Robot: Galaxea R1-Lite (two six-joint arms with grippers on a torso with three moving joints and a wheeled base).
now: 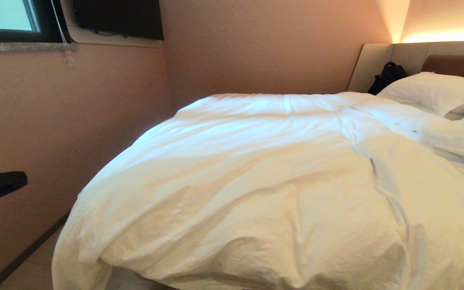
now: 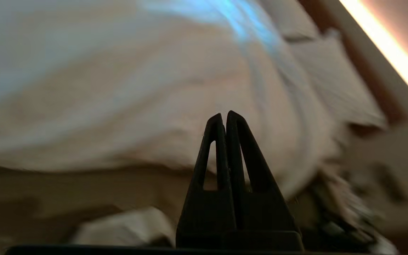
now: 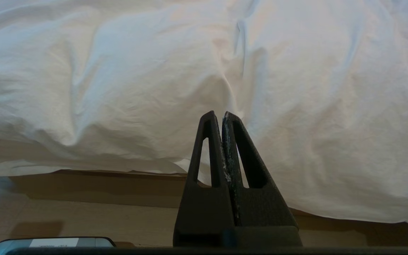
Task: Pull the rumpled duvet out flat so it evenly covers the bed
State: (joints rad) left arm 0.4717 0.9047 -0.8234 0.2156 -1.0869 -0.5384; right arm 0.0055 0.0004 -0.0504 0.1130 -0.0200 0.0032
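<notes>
The large, puffy white duvet in its wrinkled cotton cover (image 1: 256,181) lies over the wide low bed with the brown padded headboard (image 1: 455,64) and covers most of the mattress. Its surface is smoother on the side toward the pink wall (image 1: 67,121). A raised ridge of bunched cloth runs across the bed from the far side to the near side, and the duvet is more rumpled beyond that ridge. At the foot end the duvet hangs over the bed's edge, with its corner nearest the pink wall drooping toward the floor. Plump white rectangular pillows (image 1: 437,90) lie against the headboard, just beyond the duvet's upper edge. A black bag-like object (image 1: 387,76) sits in the corner beside the headboard.

Only the left gripper's fingers appear in the head view, at its left edge. In the left wrist view, the left gripper (image 2: 224,115) has its black fingers pressed together with nothing between them. It is held clear of the duvet (image 2: 136,99), with the bed's edge beyond it; this view is blurred. In the right wrist view, the right gripper (image 3: 218,115) likewise has its fingers together on nothing. It faces the hanging edge of the duvet (image 3: 119,81) above the tan wooden base (image 3: 94,187).
</notes>
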